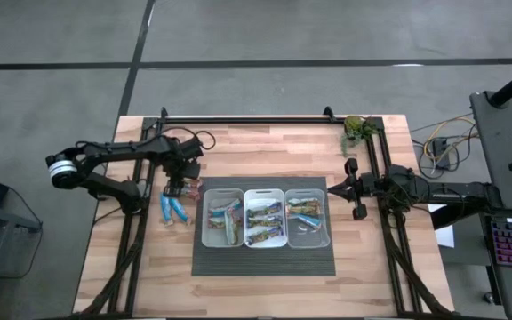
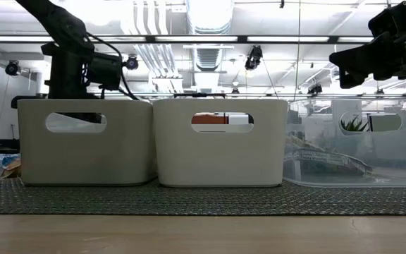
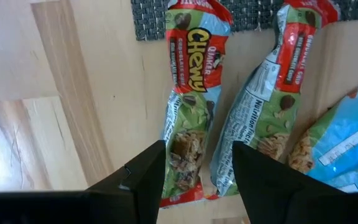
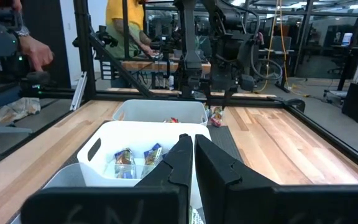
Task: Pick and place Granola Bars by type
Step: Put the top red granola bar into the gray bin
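Several granola bars [image 1: 174, 210] lie on the wood just left of the dark mat [image 1: 265, 262]. Closest in the left wrist view are two with green, red and pale blue wrappers: one [image 3: 188, 106] under my fingers, one [image 3: 260, 118] beside it, both with their far ends on the mat's edge. A blue-wrapped bar [image 3: 347, 143] lies next to them. My left gripper [image 3: 197, 180] hangs open above the first bar's near end, pointing down, one finger on each side, apart from it. My right gripper [image 4: 193, 155] is shut and level, right of the bins [image 1: 340, 187].
Three bins stand in a row on the mat, left [image 1: 222, 238], middle [image 1: 265, 242] and right [image 1: 308, 238], each holding bars. A green plant-like object [image 1: 356, 129] sits at the far right corner. A dark frame rail [image 1: 265, 119] runs along the far edge. People stand beyond the table.
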Available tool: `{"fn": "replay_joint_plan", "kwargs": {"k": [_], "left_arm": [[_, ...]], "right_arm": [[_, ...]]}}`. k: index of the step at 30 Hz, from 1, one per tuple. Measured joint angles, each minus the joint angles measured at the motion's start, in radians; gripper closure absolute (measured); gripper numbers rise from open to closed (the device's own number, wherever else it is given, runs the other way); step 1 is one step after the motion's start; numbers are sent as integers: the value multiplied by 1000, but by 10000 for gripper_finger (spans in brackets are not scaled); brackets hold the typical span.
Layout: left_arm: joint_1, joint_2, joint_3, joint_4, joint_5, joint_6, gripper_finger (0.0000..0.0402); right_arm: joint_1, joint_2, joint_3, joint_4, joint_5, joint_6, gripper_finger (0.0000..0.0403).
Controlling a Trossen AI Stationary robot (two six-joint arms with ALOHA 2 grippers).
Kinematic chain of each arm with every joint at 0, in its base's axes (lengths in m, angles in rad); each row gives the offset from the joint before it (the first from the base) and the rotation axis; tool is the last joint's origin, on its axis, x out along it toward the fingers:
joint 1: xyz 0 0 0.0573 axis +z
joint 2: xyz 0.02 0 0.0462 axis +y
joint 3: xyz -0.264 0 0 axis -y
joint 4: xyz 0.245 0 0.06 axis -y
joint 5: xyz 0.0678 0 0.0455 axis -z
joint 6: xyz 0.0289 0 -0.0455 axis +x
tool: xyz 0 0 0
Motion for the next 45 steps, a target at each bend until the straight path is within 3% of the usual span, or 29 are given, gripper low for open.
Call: {"fn": "replay_joint_plan", "kwargs": {"k": [23, 38, 45], "left_arm": [[0, 0, -66, 103, -24, -15, 235], [0, 84, -59, 110, -25, -16, 261], [0, 85, -58, 109, -25, -17, 301]], "right_arm": [[0, 0, 0, 0, 0, 0, 394], [0, 0, 0, 0, 0, 0, 394], [0, 0, 0, 0, 0, 0, 394]]}}
